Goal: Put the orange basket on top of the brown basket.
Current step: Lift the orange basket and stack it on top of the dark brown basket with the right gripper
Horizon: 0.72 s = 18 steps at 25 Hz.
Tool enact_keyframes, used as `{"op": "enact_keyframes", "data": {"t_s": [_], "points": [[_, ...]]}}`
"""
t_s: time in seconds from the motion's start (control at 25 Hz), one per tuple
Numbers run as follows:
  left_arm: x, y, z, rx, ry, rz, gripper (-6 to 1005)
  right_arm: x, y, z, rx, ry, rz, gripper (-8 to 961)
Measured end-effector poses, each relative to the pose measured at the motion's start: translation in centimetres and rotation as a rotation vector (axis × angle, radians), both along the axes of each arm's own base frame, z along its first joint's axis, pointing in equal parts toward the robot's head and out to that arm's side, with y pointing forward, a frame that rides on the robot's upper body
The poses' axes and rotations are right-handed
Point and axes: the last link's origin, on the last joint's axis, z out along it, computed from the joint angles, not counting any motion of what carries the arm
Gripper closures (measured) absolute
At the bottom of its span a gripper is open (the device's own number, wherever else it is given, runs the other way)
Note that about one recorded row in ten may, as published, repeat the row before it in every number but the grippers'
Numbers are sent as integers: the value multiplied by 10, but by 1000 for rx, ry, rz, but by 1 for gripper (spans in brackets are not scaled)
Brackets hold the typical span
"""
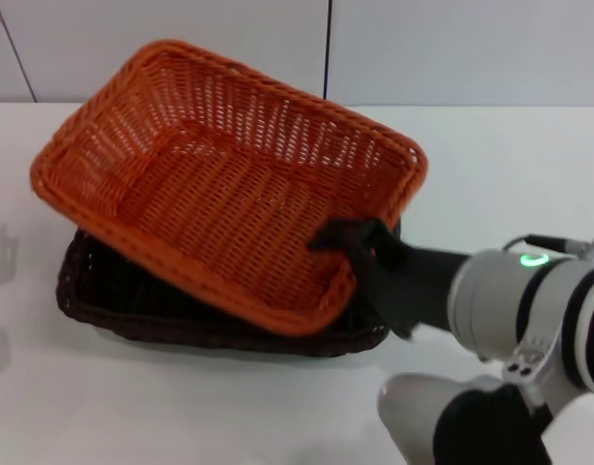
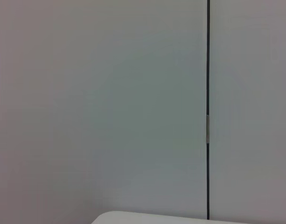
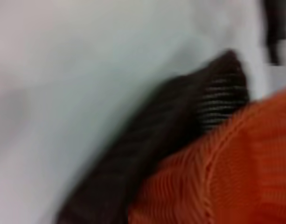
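1. White worktop [image 1: 529, 174] carries the brown basket [image 1: 112, 300].
2. Orange basket [image 1: 219, 194] lies tilted atop it, far-left side raised.
3. Right claw [image 1: 359, 254] is open at the orange basket's near-right rim.

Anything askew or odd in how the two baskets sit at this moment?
Yes. The orange basket sits crooked on the brown basket: turned out of line with it and tilted, its far side raised, so the rims do not match. The right gripper is at its near right corner rim. No damage shows.
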Motion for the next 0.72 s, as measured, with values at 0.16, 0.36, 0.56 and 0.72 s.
{"op": "enact_keyframes", "data": {"t_s": [0.16, 0.36, 0.56, 0.72], "points": [[0, 1, 0, -4, 5, -1, 290, -9, -4, -5, -1, 46, 37, 337], [-1, 0, 0, -10, 13, 1, 290, -14, -19, -18, -60, 45, 49, 337], [-2, -1, -1, -15, 20, 3, 290, -16, -34, -30, -113, 43, 62, 337], [-3, -2, -1, -16, 24, 4, 290, -20, -49, -40, -166, 39, 88, 337]]}}
